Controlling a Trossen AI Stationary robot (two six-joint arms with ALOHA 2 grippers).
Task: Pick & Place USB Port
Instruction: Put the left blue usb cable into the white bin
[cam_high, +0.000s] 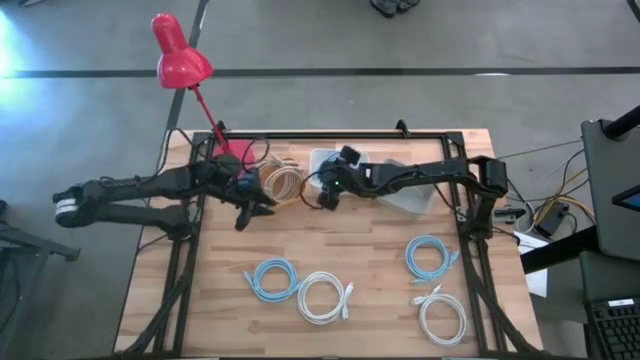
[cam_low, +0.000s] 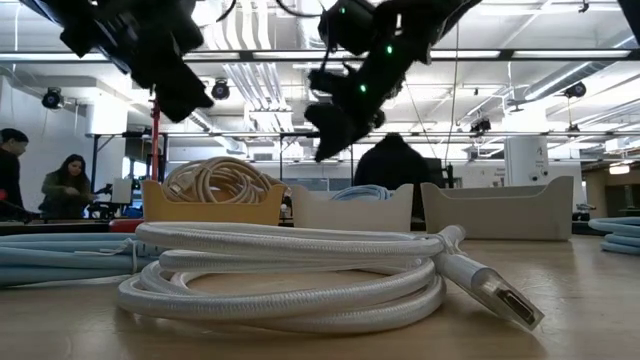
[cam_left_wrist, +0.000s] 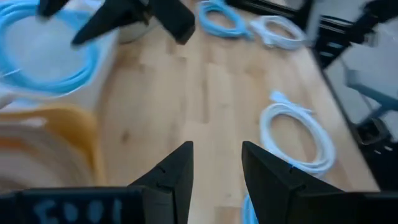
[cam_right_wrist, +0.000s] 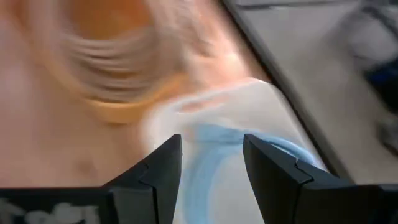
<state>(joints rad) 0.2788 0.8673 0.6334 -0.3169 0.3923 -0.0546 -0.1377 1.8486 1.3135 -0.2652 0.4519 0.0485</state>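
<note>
- Cables are the task's things: four coils lie loose on the table (cam_high: 360, 235) toward its near edge, a blue coil (cam_high: 273, 279) touching a white coil (cam_high: 324, 297) left of centre, and another blue coil (cam_high: 430, 256) with another white coil (cam_high: 441, 317) toward the near right corner.
- Bins sit along the far edge: a yellow bin (cam_high: 283, 184) full of cream cable, and beside it a white bin (cam_high: 322, 162) with a blue cable inside.
- Left gripper (cam_high: 252, 208) hovers just in front of the yellow bin, jaws parted and holding nothing.
- Right gripper (cam_high: 328, 196) hangs over the white bin's front, jaws likewise spread and empty.
- Loose coils lie toward the near edge from both sets of jaws; I judge the left arm nearer the left pair, the right arm nearer the right pair.
- Coils lie flat and round, with no real long axis, so a descent across one strand seems apt.
</note>
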